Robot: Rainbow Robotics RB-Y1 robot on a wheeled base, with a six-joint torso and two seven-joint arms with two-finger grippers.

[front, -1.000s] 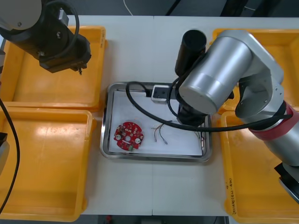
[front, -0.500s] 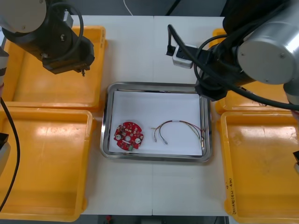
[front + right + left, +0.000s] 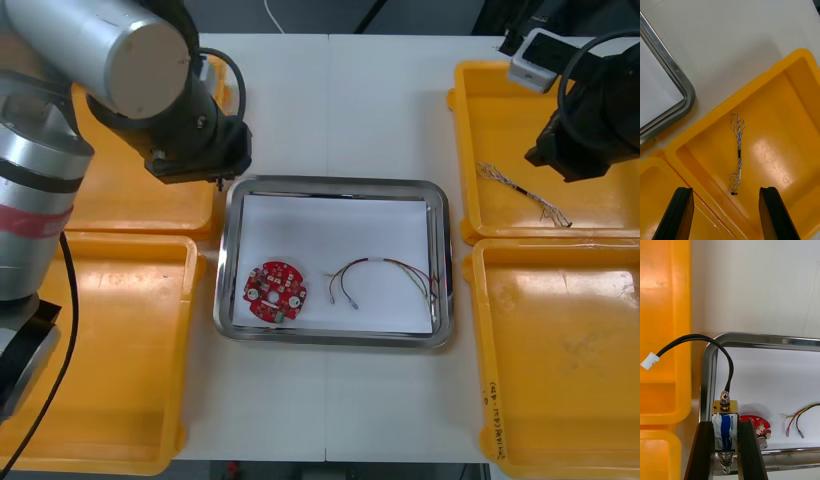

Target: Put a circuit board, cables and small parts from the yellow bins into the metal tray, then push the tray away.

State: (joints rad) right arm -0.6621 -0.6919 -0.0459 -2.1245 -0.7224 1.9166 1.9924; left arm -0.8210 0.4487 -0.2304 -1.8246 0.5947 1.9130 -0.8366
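1. The left gripper (image 3: 725, 424) hangs above the far-left corner of the metal tray (image 3: 330, 183). Its fingers are clamped on a blue-wrapped small metal part (image 3: 726, 407), whose black cable (image 3: 711, 340) arcs over the rim toward the far left yellow bin (image 3: 662, 296).
2. The right gripper (image 3: 725, 190) hovers over the far right yellow bin (image 3: 480, 100), fingers wide apart and holding nothing. A twisted blue and white cable (image 3: 738, 150) lies on the bin floor.
3. The round red circuit board (image 3: 275, 292) sits in the tray's near-left corner, and a red and yellow cable (image 3: 385, 272) lies toward its near-right corner. The tray's far half is bare white.

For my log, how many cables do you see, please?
3: red and yellow cable in the metal tray; twisted blue and white cable in the far right yellow bin; black cable on the left gripper's small metal part; left arm may hide others.
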